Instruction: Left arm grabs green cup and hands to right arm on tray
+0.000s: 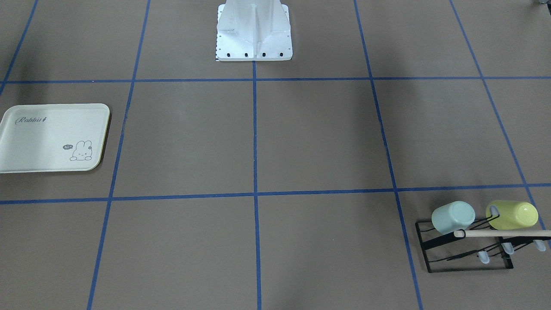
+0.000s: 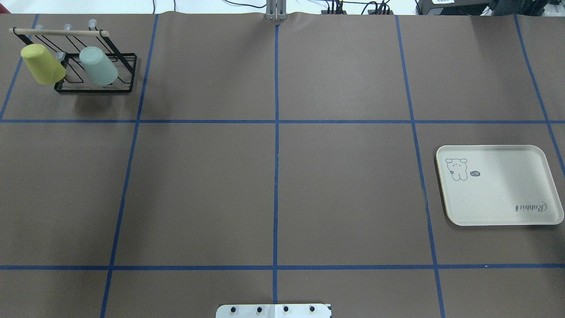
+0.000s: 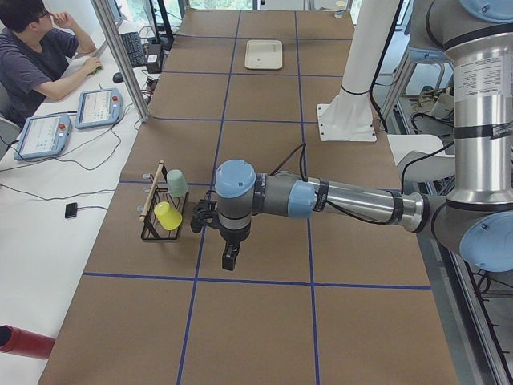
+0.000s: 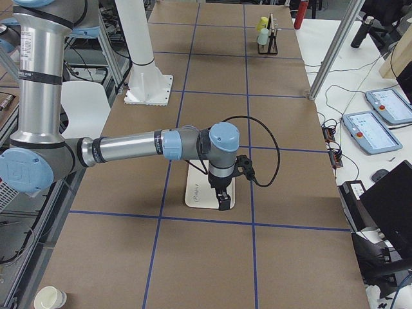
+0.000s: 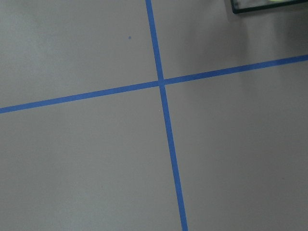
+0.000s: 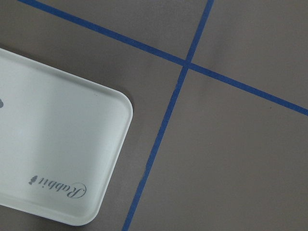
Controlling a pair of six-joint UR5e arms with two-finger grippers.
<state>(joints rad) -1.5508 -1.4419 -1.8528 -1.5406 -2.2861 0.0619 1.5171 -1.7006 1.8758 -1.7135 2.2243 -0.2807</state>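
Observation:
The pale mint green cup [image 1: 453,216] hangs mouth-down on a black wire rack [image 1: 430,258], beside a yellow-green cup [image 1: 514,214]. In the overhead view the green cup [image 2: 99,65] is at the far left corner. The cream tray [image 2: 499,185] with the "Rabbit" script lies empty on the right side and also shows in the right wrist view [image 6: 48,144]. The left gripper [image 3: 230,258] shows only in the exterior left view, hanging above the table near the rack. The right gripper [image 4: 223,205] shows only in the exterior right view, above the tray's edge. I cannot tell whether either is open or shut.
A white post [image 1: 254,34] stands at the table's middle edge. Blue tape lines divide the brown table into squares. The rack has a wooden bar [image 2: 57,32] on top. A corner of the rack [image 5: 269,6] shows in the left wrist view. An operator [image 3: 36,56] sits beside the table.

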